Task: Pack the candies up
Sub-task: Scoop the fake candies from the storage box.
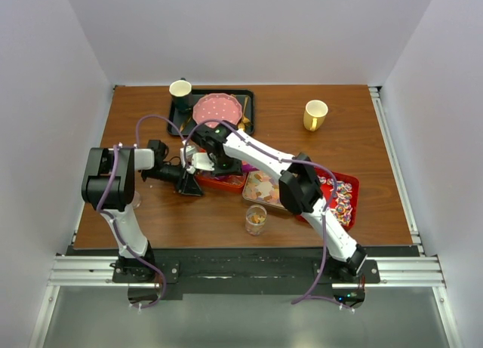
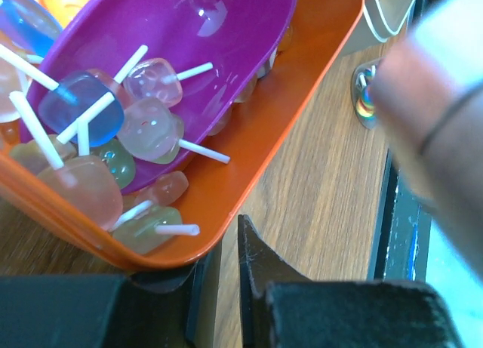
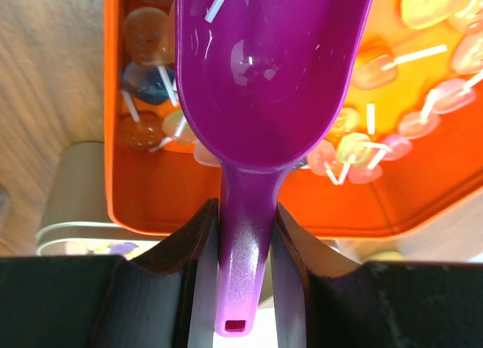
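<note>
The right gripper (image 3: 245,209) is clenched on the handle of the purple scoop (image 3: 272,69), one finger on each flank of the stem. The handle end points to 6 o'clock in the wrist view. The grip sits close behind the bowl, which in my judgement gives firm control of the bowl's tilt for working it into the pile.

Scoop bowl: it lies low inside the orange tray (image 3: 136,208), mouth toward 12 o'clock. Its hollow is largely bare. Only at the mouth do the candies (image 2: 147,129) ride onto the lip (translucent pastel pieces on short white sticks). The remainder lie loose on the tray floor, banked beside the bowl at 9 and 3 o'clock.

The left gripper (image 2: 228,238) is set at the tray's corner, its fingers close together with a sliver of the surface (image 2: 317,182) showing between them. Whether it pinches the rim or merely butts against it cannot be told. Either way its station, at 9 o'clock of the tray in the overhead view, suits bracing the tray against the scoop's push.

The clear cup (image 1: 256,220) stands on the surface at 5 o'clock of the tray with a few pieces in its bottom. It is apparently the receiving vessel, set near to keep the carry short.

Assessment: a loading step is in hand, and packing appears to be at an early stage.
</note>
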Action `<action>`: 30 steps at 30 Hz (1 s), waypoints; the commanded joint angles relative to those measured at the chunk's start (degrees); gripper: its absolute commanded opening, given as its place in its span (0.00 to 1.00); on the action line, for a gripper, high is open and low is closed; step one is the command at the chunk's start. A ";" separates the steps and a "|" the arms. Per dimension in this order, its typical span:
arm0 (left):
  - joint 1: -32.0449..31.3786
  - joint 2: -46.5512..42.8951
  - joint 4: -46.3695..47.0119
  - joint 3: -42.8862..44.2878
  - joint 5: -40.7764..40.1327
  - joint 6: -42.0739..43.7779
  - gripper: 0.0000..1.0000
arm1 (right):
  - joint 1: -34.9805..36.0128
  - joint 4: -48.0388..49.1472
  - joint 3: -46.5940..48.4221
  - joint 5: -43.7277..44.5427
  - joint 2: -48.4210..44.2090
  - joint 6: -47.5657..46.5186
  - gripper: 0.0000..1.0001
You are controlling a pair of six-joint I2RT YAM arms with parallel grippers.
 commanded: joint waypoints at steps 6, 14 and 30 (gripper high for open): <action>0.29 1.22 -1.58 3.78 0.35 5.39 0.19 | -2.19 17.99 -12.95 -23.16 -7.82 5.47 0.00; 0.99 2.01 -6.77 6.33 -1.32 7.67 0.20 | -2.81 18.90 -16.23 -24.04 -8.37 4.59 0.00; 4.07 -1.68 -22.84 14.32 -2.64 14.42 0.25 | -7.12 34.10 -30.74 -31.16 -18.30 5.92 0.00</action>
